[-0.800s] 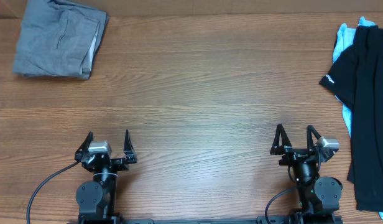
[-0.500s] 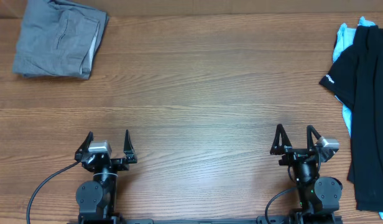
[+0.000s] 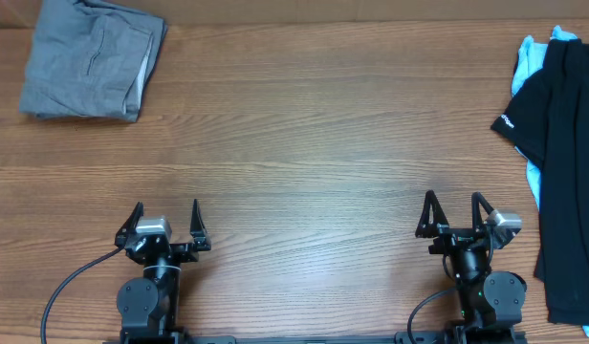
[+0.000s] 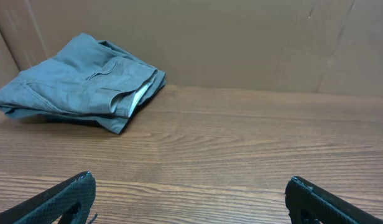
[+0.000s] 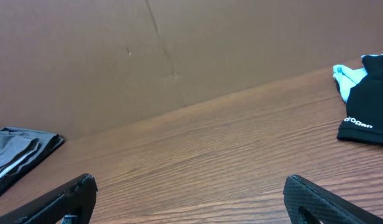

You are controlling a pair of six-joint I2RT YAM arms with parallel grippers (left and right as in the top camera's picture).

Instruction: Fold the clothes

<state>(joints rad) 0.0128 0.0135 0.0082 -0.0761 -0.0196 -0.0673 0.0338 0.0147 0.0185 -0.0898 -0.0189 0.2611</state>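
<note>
Idling at the table point(image 3: 304, 143) front with left claw point(image 3: 166, 208) and right claw point(image 3: 454, 199) spread wide, gripping nothing (black shirt point(image 3: 567, 143) lying rumpled at far right, untouched).

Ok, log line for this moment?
stage: not started | left pincer: open, empty | right pincer: open, empty | black shirt: untouched, far right
</note>
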